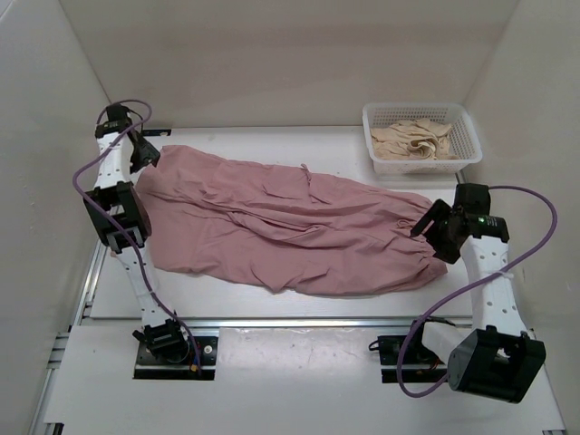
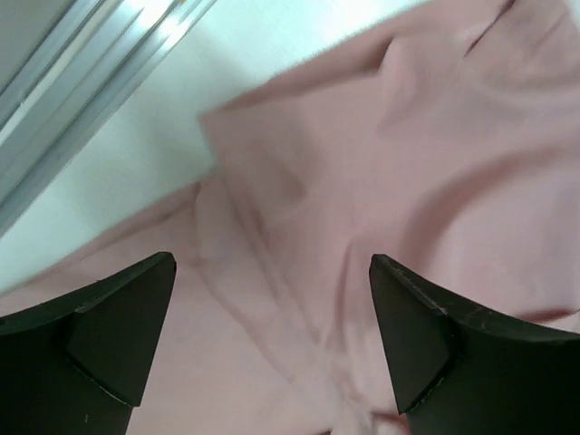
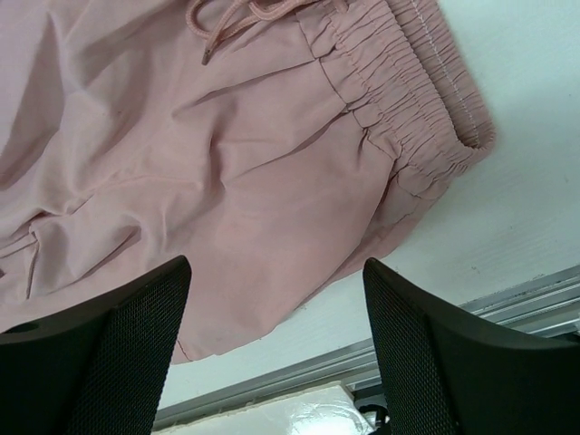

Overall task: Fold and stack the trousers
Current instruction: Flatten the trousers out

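Observation:
The dusty-pink trousers [image 1: 281, 227] lie spread across the table, leg ends to the left and gathered waist to the right. My left gripper [image 1: 145, 156] hovers over the far-left leg end. In the left wrist view it [image 2: 270, 260] stands open, with wrinkled pink fabric [image 2: 408, 163] below and nothing between its fingers. My right gripper [image 1: 424, 227] is at the waist end. The right wrist view has it [image 3: 276, 264] open above the near hem of the cloth, holding nothing. The elastic waistband [image 3: 408, 100] and drawstring [image 3: 245, 14] show there.
A white basket [image 1: 473, 136] at the back right holds a beige-cream garment [image 1: 417, 138]. White walls close in the left, back and right sides. A metal rail [image 1: 299, 319] runs along the table's near edge, and another [image 2: 91, 82] lies beside the left leg end.

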